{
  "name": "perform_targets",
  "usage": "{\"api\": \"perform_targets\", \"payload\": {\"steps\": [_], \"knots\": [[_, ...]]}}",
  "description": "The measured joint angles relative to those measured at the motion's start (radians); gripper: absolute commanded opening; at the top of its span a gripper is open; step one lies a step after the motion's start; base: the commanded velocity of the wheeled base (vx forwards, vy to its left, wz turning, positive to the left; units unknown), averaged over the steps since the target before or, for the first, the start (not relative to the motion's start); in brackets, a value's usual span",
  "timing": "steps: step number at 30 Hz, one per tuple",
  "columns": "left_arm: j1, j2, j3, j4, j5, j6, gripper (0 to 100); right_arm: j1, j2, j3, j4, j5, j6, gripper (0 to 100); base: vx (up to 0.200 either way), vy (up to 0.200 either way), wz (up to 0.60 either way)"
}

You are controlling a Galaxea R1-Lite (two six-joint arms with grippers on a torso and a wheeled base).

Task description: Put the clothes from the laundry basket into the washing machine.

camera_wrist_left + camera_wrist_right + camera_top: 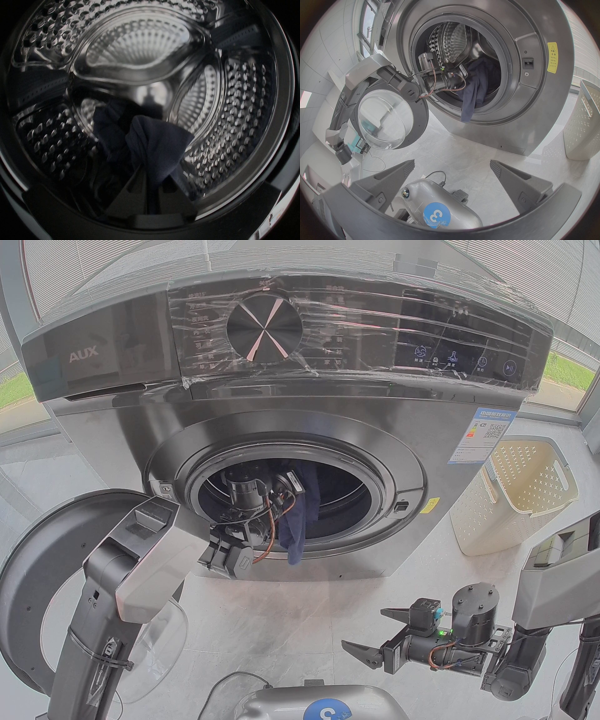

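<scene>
- Fingers of the right gripper (451,178) stand spread wide with nothing between them, low over the floor (300,621) in front of the washing machine (375,427).
- Round glass door (37,577) of the washing machine hangs swung open at the machine's left side.
- At the washing machine's opening, the left gripper (153,197) sits just inside the rim, its fingers pinched on a dark blue garment (299,521).
- The garment lies partly inside the drum (243,103), with one end draped out over the lower rim of the washing machine's opening.
- A cream laundry basket (519,490) stands tilted just beside the washing machine's right side.
</scene>
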Motion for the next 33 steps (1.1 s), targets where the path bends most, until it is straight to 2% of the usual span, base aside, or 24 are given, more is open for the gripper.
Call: {"api": "perform_targets", "payload": {"steps": [6,10,11,17,24,26,31,32,33], "knots": [[0.012,0.064,-0.151,-0.097,0.016,-0.02,0,0.0,0.002,0.0,0.0,0.0,0.0,100,0.0,0.0,0.0],[0.01,0.092,-0.165,-0.098,0.018,-0.018,0,0.0,0.005,0.001,0.0,0.0,0.0,100,0.0,0.0,0.0],[0.009,0.095,-0.165,-0.098,0.018,-0.017,100,0.0,0.005,0.001,0.0,0.0,0.0,100,0.0,0.0,0.0],[0.006,0.106,-0.152,-0.097,0.019,-0.016,100,0.0,0.006,0.001,0.0,0.0,0.0,100,0.0,0.0,0.0],[0.002,0.071,-0.016,-0.084,0.018,-0.006,100,0.0,0.007,0.003,0.0,0.0,0.0,100,0.0,0.0,0.0],[0.0,0.053,0.037,-0.078,0.015,0.008,100,0.001,0.007,0.003,0.0,0.0,0.0,100,0.0,0.0,0.0],[-0.013,0.026,0.124,-0.028,0.003,0.065,100,0.007,0.007,0.003,0.0,-0.002,0.0,100,0.0,0.0,0.0],[-0.015,0.026,0.127,-0.013,0.002,0.072,0,0.007,0.007,0.003,0.0,-0.001,0.0,100,0.0,0.0,0.0],[-0.016,0.027,0.126,-0.006,0.002,0.076,0,0.008,0.007,0.003,0.0,-0.002,0.0,100,0.0,0.0,0.0]]}}
